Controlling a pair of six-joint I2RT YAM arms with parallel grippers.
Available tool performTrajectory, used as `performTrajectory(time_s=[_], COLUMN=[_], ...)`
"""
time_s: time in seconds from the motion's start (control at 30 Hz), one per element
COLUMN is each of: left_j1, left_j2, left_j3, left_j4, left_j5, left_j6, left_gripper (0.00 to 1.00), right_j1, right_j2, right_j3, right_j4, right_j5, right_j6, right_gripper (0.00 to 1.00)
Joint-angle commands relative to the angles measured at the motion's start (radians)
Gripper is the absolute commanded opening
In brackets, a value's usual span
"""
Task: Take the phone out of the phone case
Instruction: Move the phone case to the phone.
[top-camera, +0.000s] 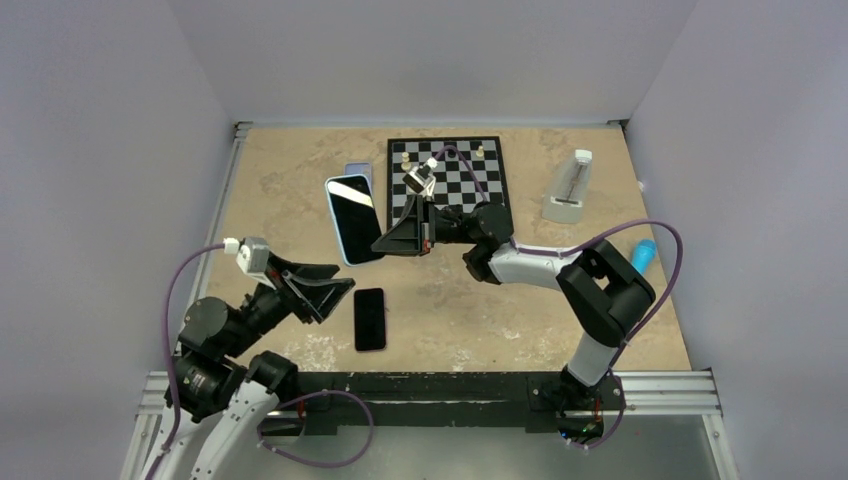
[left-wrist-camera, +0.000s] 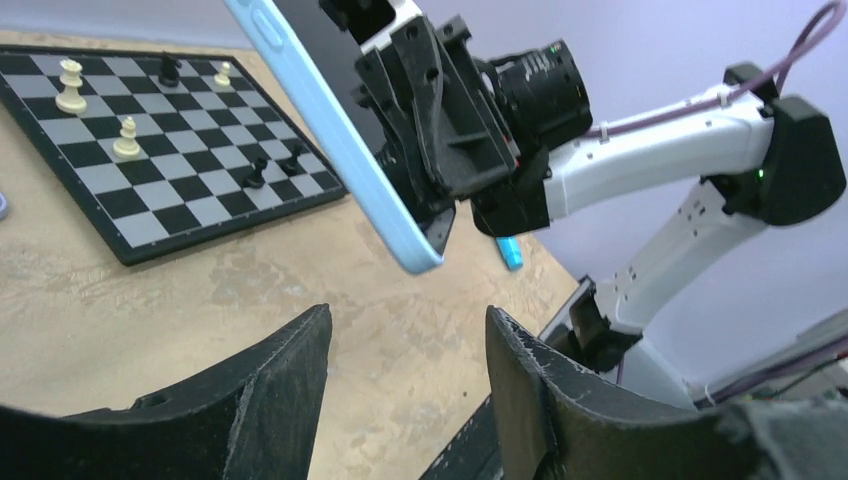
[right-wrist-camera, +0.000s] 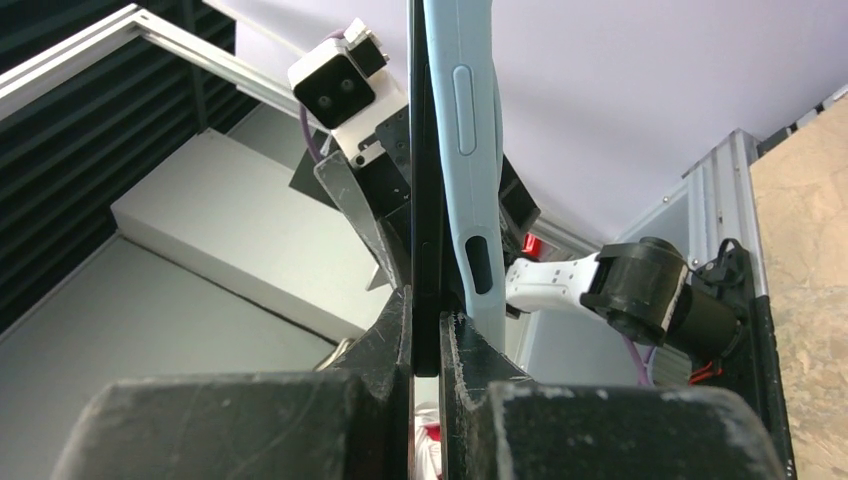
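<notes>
1. Closest to the left wrist lens is the left hand (left-wrist-camera: 407, 312), its two dark fingers standing moderately apart with nothing between them and only bare desk (left-wrist-camera: 180, 300) below
2. Further off, the right hand (right-wrist-camera: 425, 330) is clamped narrow on the phone, pinching it across its thickness at the near right corner. The light-blue case hangs clear of the desk, left of the middle, just to the left of the chessboard (top-camera: 490, 185)
3. A dark glossy slab fills the case's face, and I take it for the phone (top-camera: 355, 215), seated in the case (the right wrist view shows a black layer flush against the blue side wall, but not how tightly it sits)
4. Its long axis runs roughly from the near edge toward the far edge of the desk, leaning a little left
5. From the left hand, the case lies just ahead and above, toward the far edge and slightly right, and its near short end is the closest part. The left hand is the only free one, so I judge it would have to rise and close on the case while the right hand holds the phone
6. A bare black handset (top-camera: 369, 318) lies flat on the desk just beside the left hand, toward the near edge; I cannot tell whether it belongs to the task
</notes>
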Motion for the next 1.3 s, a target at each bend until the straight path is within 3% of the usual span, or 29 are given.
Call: performTrajectory(time_s=[0.0,0.23,0.77,0.97,1.07,1.27], left_j1=[0.002,0.002,0.002,0.002,0.002,0.002], left_j2=[0.026,0.08,0.124,0.184,0.191,0.2], left_j3=[-0.05,-0.065,-0.013,0.058,0.07,0.067], left_j4=[0.202,0.308,0.214,0.026,-0.062,-0.048], left_j5=[-0.101,-0.071,-0.033,0.084,0.048,-0.059], left_j6=[-0.095,-0.108,0.119,0.425,0.545,0.558], left_gripper=[0.62,0.54,0.0,0.0,0.0,0.0], right_j1=[0.003,0.007,0.021,0.02,0.02,0.021], right_j2=[-0.06,-0.067,-0.089,-0.05,-0.047,-0.071], right_j3=[0.033,0.038,0.02,0.001,0.001,0.006], right_j4=[-0.022,-0.038,0.005,0.237,0.277,0.243], right_j5=[0.059,0.059,0.019,-0.008,-0.023,-0.032], right_j6=[-0.087,-0.097,-0.03,0.184,0.234,0.226], right_gripper=[0.0,0.0,0.0,0.0,0.0,0.0])
